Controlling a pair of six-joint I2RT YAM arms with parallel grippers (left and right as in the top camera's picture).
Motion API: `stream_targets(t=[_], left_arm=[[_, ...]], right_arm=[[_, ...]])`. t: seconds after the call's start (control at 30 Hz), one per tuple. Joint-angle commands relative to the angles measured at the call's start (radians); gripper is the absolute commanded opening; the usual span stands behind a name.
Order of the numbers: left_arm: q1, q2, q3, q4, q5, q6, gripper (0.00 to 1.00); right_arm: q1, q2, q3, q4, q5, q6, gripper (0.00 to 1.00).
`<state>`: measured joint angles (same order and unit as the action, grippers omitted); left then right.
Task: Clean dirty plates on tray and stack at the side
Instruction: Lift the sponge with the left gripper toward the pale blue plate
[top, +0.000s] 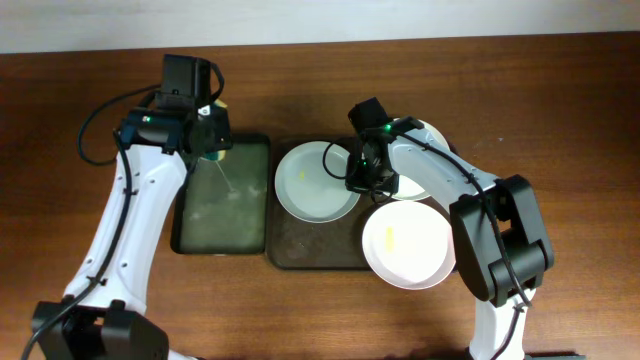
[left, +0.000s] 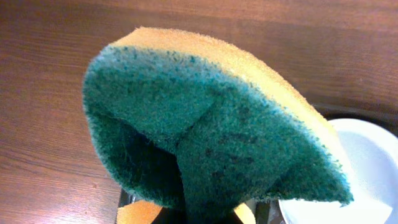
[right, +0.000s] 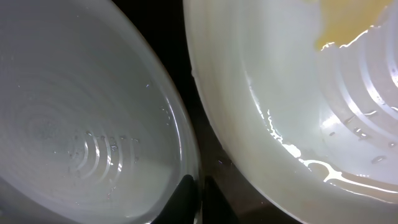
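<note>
Altogether three plates (top: 317, 182) at one tray (top: 308, 246); left jaws around one sponge (left: 211, 124), right jaws' hold unclear.

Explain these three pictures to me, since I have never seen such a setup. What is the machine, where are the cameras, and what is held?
These are two robot arms at a wooden table, each ending in a two-finger pincer. One picture looks down from above. The other two come from cameras on the wrists. The left pincer holds a green and yellow sponge by a dark green tray. On the brown tray lie three white plates: one at the left, one in front overhanging the rim, and one partly hidden under the right arm. The right pincer sits between plates; whether it grips one is unclear.
</note>
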<state>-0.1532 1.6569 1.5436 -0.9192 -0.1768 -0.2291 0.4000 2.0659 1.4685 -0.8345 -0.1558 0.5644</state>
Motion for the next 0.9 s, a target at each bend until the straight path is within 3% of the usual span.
stream_targets(t=[0.0, 0.87], left_arm=[[-0.001, 0.000, -0.002, 0.002, -0.007, -0.002, 0.00], [-0.002, 0.010, -0.002, -0.002, -0.028, -0.003, 0.00]], right_arm=[[-0.001, 0.003, -0.006, -0.003, -0.002, -0.010, 0.08], [-0.001, 0.003, -0.006, -0.002, -0.001, -0.010, 0.08]])
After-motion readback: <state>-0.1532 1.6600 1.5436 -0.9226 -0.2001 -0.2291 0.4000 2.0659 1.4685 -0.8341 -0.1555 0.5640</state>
